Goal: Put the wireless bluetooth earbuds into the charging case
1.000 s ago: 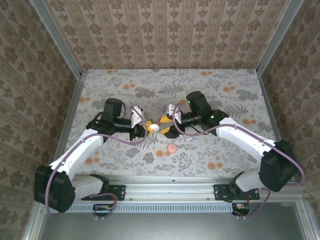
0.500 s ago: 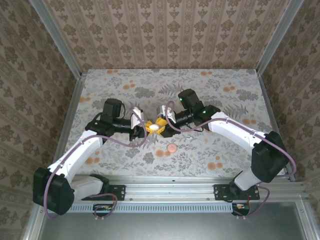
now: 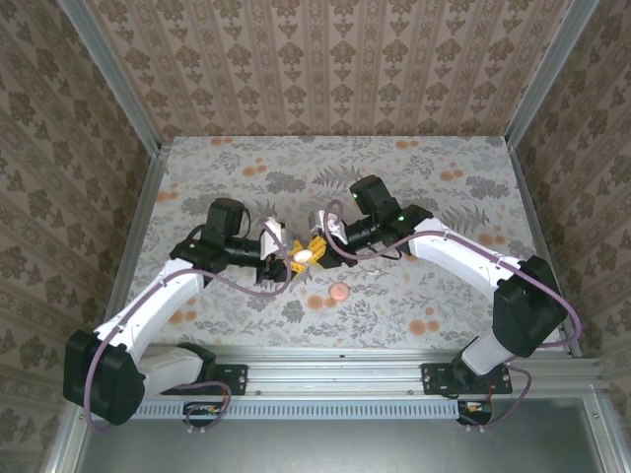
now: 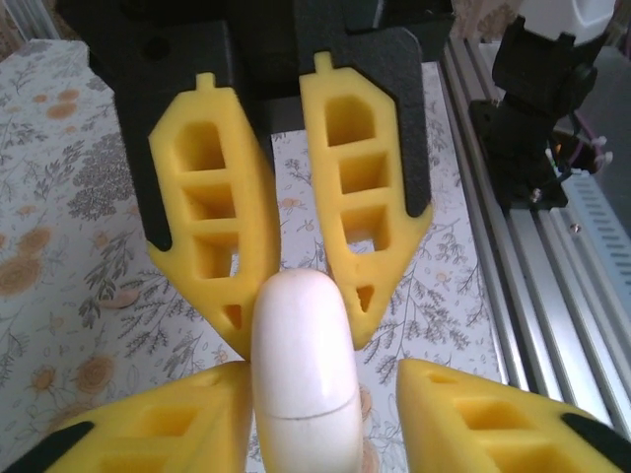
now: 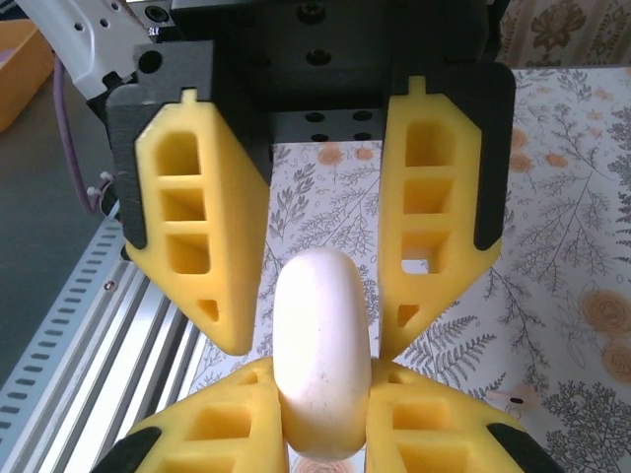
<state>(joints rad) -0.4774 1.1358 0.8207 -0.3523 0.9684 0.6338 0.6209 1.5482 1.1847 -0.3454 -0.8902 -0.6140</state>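
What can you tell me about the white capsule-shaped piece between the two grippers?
The white capsule-shaped piece is smooth, glossy and plastic-looking, an elongated oval with a thin seam across it near one end. It is held off the floral table, clamped on both sides by the yellow fingers of the right gripper. The left gripper flanks it with open jaws, one finger against it and the other standing clear.

No readable text, labels, brands, numbers or signs on anything visible.
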